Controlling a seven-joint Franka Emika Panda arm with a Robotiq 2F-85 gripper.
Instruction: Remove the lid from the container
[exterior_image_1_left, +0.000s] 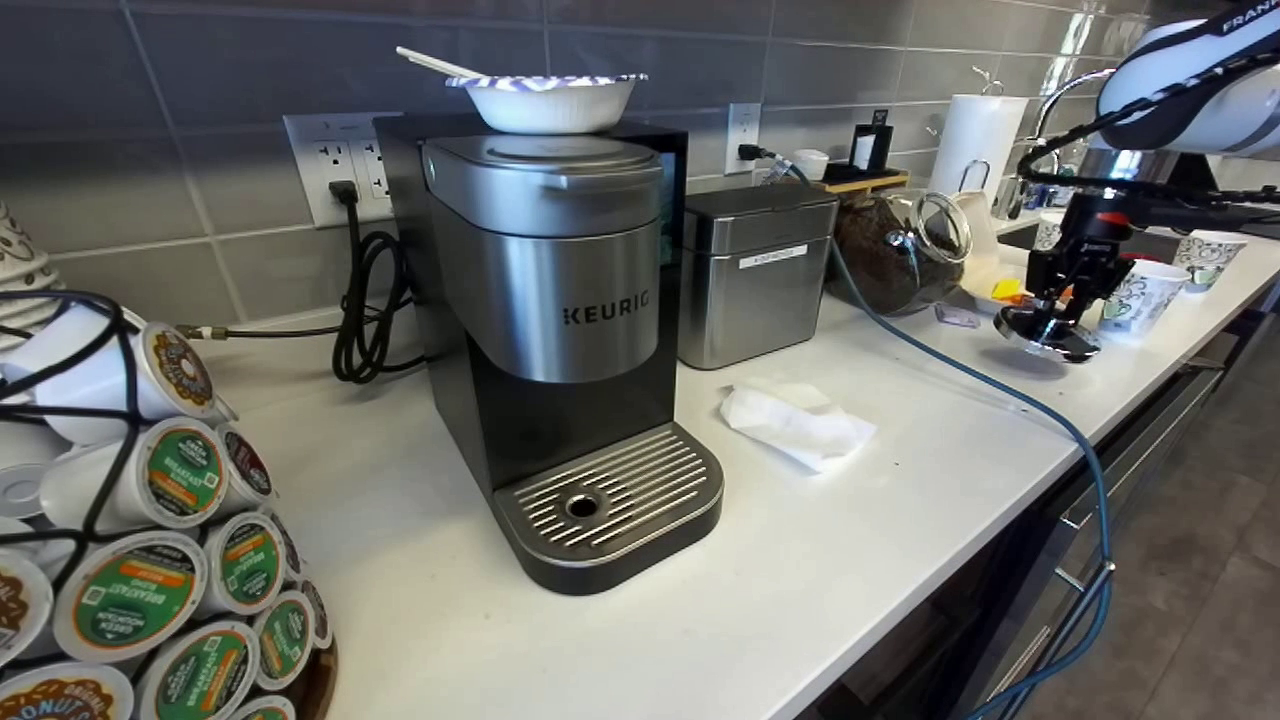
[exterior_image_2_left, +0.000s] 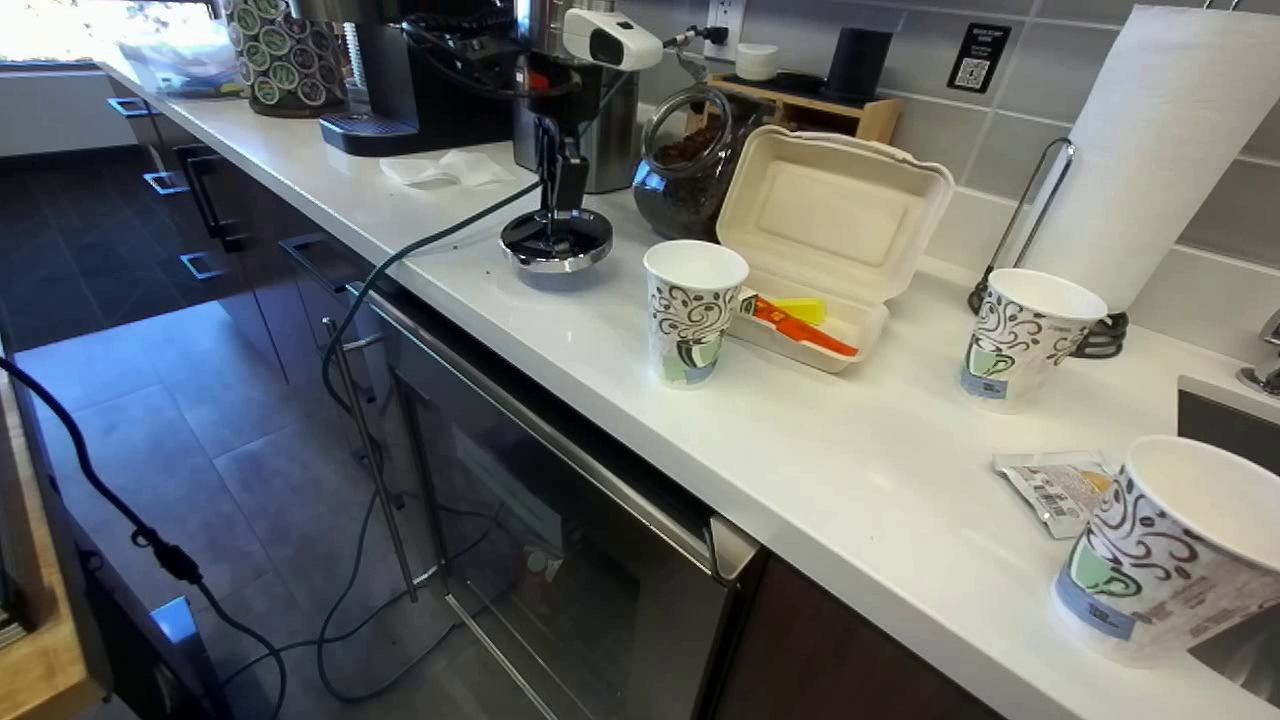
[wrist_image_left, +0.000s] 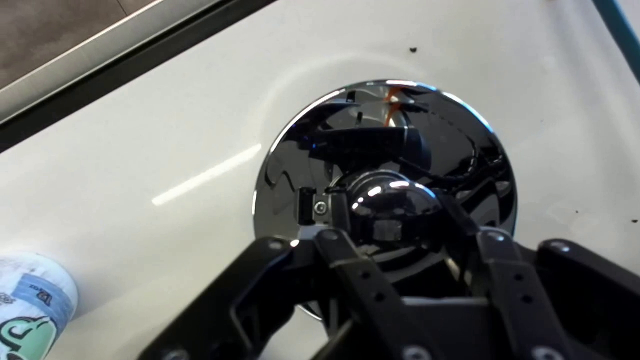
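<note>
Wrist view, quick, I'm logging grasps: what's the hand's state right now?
Hand: closed, holding the shiny round lid by its knob, above the counter.

Arm (exterior_image_1_left: 1190, 95): white, extending from the upper right in an exterior view | Gripper (wrist_image_left: 395, 215): black, below the arm, pointing downward in both exterior views | Fingers (wrist_image_left: 338, 212): clasping from opposite sides, tips apart, seen from above in the wrist view

Silver lid (wrist_image_left: 385, 145), black gripper (wrist_image_left: 396, 210)
</note>
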